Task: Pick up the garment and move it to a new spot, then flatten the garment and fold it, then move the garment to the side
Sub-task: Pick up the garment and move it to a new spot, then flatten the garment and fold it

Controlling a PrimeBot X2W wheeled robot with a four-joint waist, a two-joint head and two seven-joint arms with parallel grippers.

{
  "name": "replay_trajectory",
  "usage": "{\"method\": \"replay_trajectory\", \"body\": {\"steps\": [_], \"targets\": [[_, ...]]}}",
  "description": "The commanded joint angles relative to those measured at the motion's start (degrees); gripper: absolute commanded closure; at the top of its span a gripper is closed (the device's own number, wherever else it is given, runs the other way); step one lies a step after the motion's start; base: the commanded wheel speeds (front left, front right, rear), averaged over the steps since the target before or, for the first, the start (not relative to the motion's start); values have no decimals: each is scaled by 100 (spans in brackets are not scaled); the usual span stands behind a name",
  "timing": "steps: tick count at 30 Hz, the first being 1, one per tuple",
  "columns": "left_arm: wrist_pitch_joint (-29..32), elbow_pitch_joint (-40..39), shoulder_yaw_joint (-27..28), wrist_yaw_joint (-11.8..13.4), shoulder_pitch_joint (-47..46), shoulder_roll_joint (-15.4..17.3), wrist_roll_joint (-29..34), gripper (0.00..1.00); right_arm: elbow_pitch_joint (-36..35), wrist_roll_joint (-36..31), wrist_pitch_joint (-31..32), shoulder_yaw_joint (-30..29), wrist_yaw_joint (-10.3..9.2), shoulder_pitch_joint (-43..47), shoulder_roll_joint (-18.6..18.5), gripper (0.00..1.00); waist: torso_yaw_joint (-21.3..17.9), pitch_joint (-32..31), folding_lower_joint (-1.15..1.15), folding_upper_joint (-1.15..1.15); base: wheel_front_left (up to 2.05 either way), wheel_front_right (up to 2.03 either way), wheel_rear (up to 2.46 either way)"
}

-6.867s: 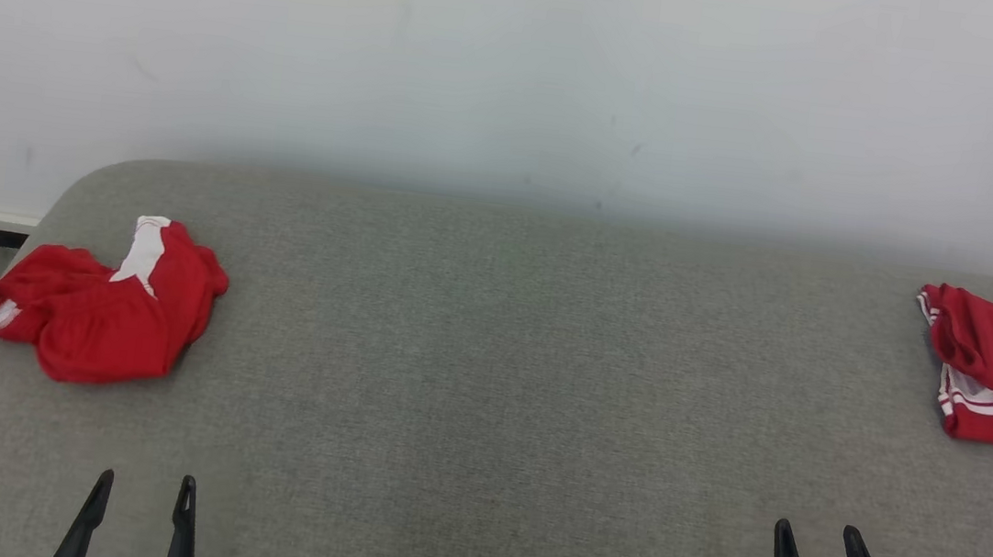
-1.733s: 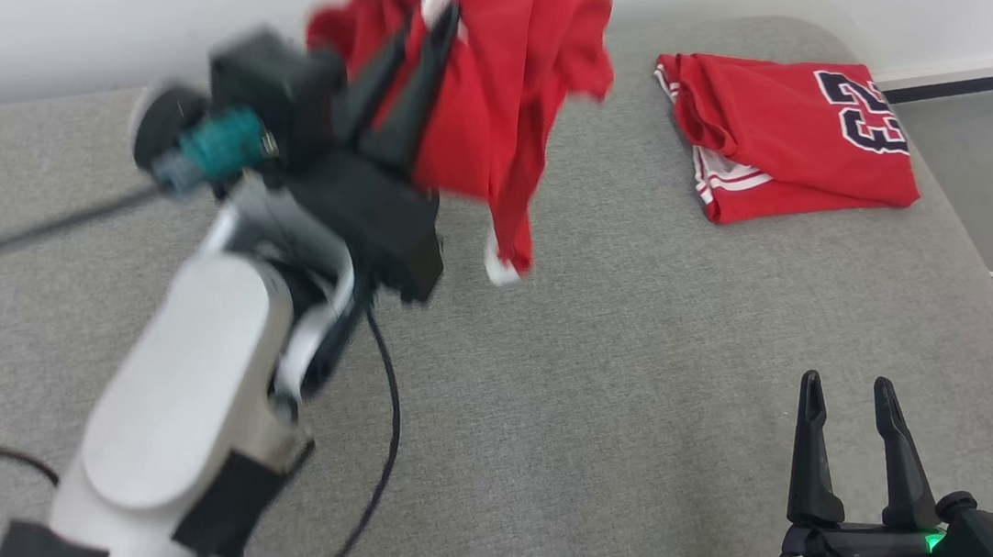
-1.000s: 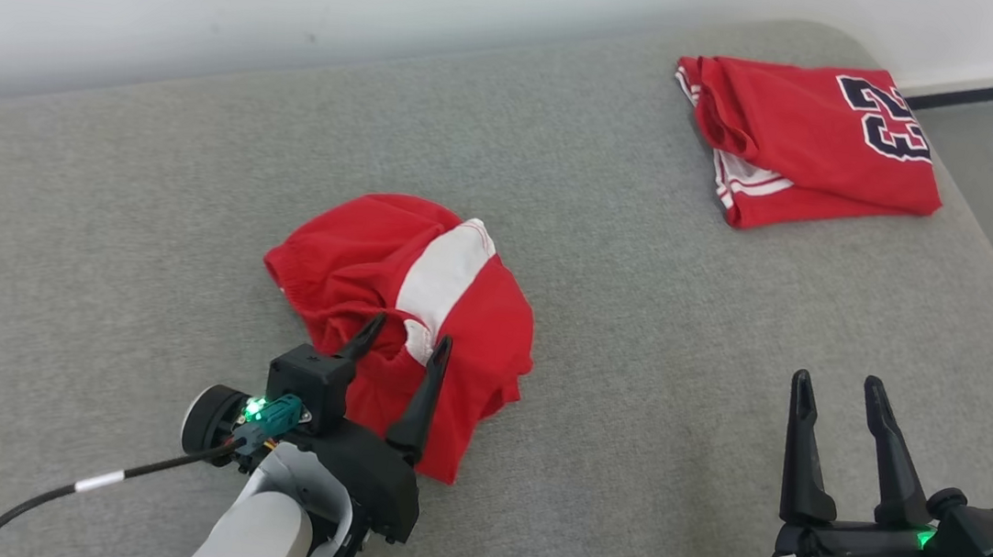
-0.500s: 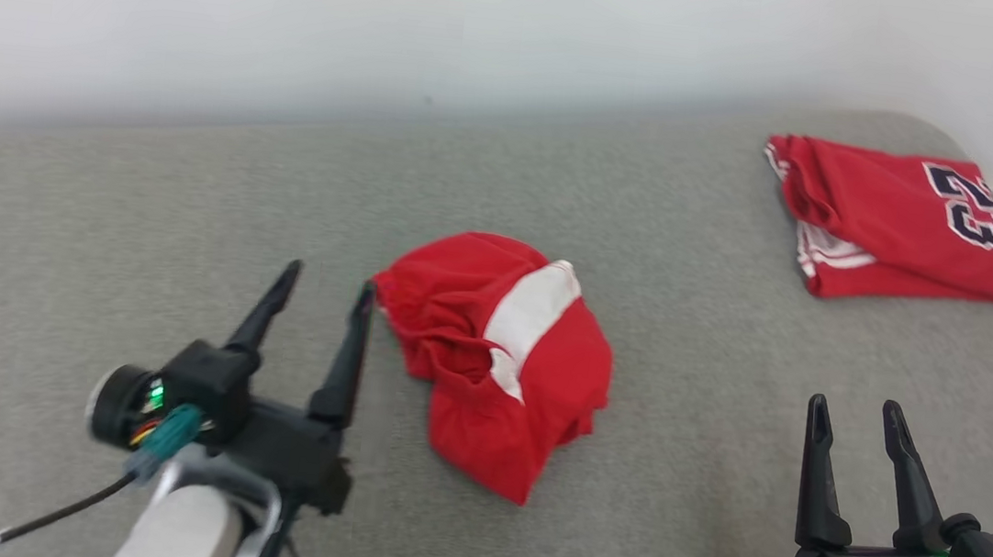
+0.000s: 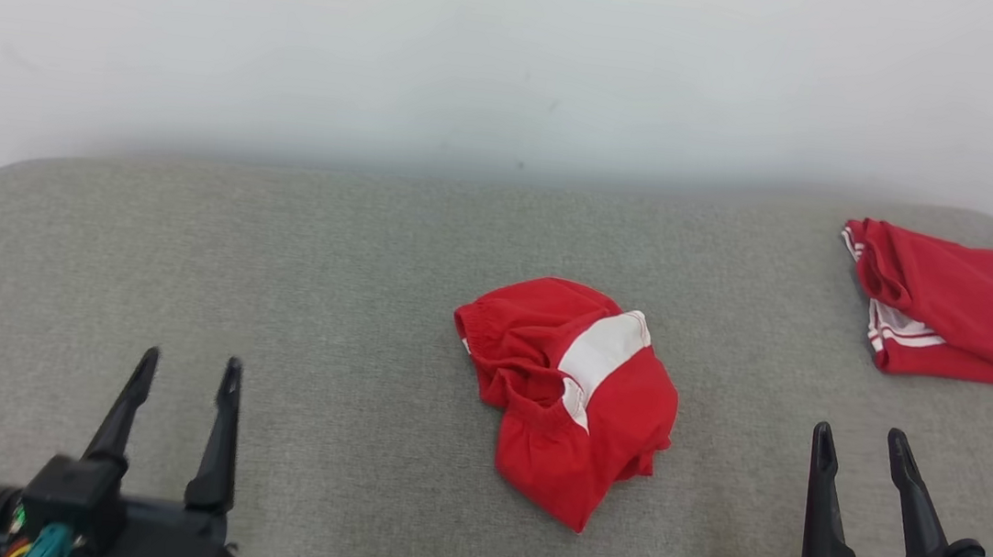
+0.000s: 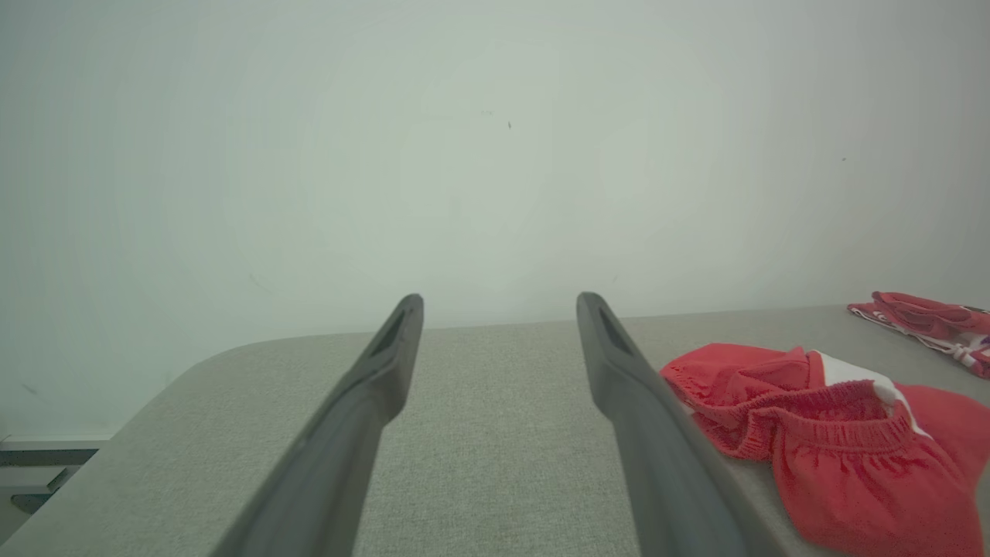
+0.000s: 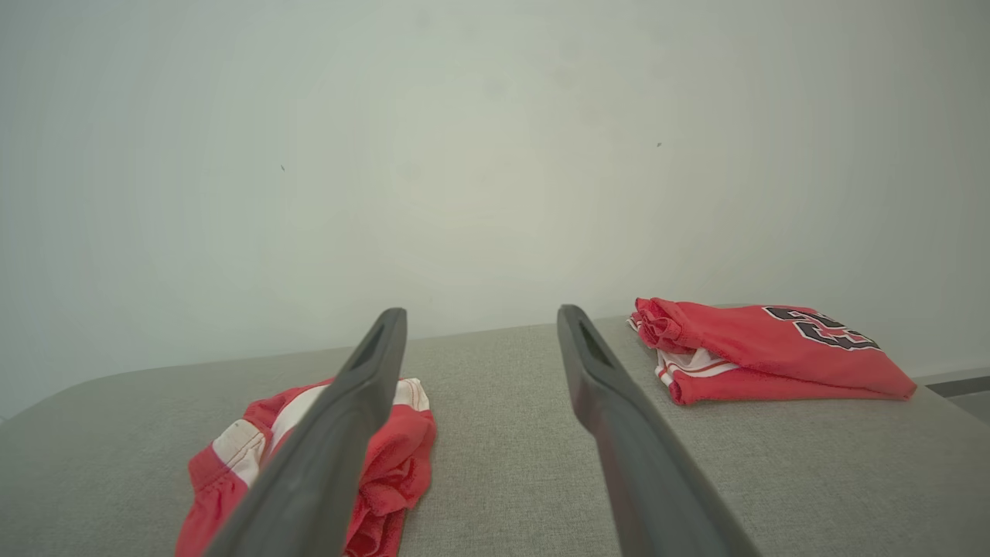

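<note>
Right now the red shorts (image 5: 567, 397) sit in a crumpled heap at the middle of the grey padded surface (image 5: 319, 297), nothing touching them. They are bright red, bunched and folded over on themselves, with a broad white stripe (image 5: 601, 354) running diagonally across the top of the pile. From the left wrist view the shorts (image 6: 835, 433) show a gathered elastic waistband (image 6: 839, 402) curving across the front, the cloth puckered below it. From the right wrist view the same heap (image 7: 406, 452) lies low on the left, partly behind that gripper's near finger.

Out from there, the left gripper (image 5: 190, 363) hangs at the lower left, well apart from the shorts, its two dark fingers spread and nothing between them; its own camera confirms the gap (image 6: 500, 302), with bare grey fabric showing through. The right gripper (image 5: 860, 435) sits at the lower right, fingers likewise parted and empty (image 7: 481, 312), also clear of the heap.

Further out, a folded red jersey (image 5: 964, 309) with dark numerals and white trim lies at the far right edge of the surface, well away from the shorts. A plain pale wall (image 5: 483, 56) rises behind.
</note>
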Motion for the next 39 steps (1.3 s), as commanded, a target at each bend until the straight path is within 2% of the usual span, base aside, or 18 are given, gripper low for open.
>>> {"method": "replay_trajectory", "body": {"steps": [1, 10, 21, 39], "targets": [[-37, -115, 58, 79, 208, 29, 11, 0, -17, -31, 0, 8, -16, 80, 0, 0, 92, -88, 1, 0, 0, 0, 0], [-116, -516, 351, 289, 881, 52, -20, 0, -37, -40, 32, 28, -16, 272, 0, 0, 138, -107, 1, 0, 0, 0, 0], [-126, -704, 660, 208, 1356, -104, 114, 0, 2, 8, 32, 107, -16, 498, 0, 0, 114, -95, 1, 0, 0, 0, 0], [-128, -585, 984, -58, 1470, -440, 390, 0, 115, 57, 26, 148, -16, 445, 0, 0, 97, -79, 1, 0, 0, 0, 0]]}}
